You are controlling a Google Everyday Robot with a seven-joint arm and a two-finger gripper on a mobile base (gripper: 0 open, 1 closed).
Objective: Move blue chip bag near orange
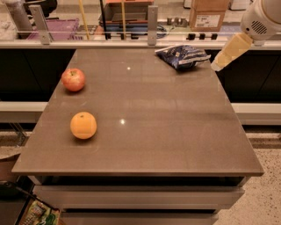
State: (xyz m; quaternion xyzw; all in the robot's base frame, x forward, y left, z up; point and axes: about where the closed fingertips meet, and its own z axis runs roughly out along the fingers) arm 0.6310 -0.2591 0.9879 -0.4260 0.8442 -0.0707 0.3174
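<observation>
Likely light, soft and slippery, the blue chip bag (182,56) is best pinched at an edge by the gripper (217,66) held just beside it, whose spread cannot be told.

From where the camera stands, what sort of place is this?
Probably an office snack area or test kitchen: a brown counter holds a round orange fruit, a red apple and a crinkled navy-blue chip bag; a cardboard box stands behind. The gripper hovers off the far right edge, beside the bag.
</observation>
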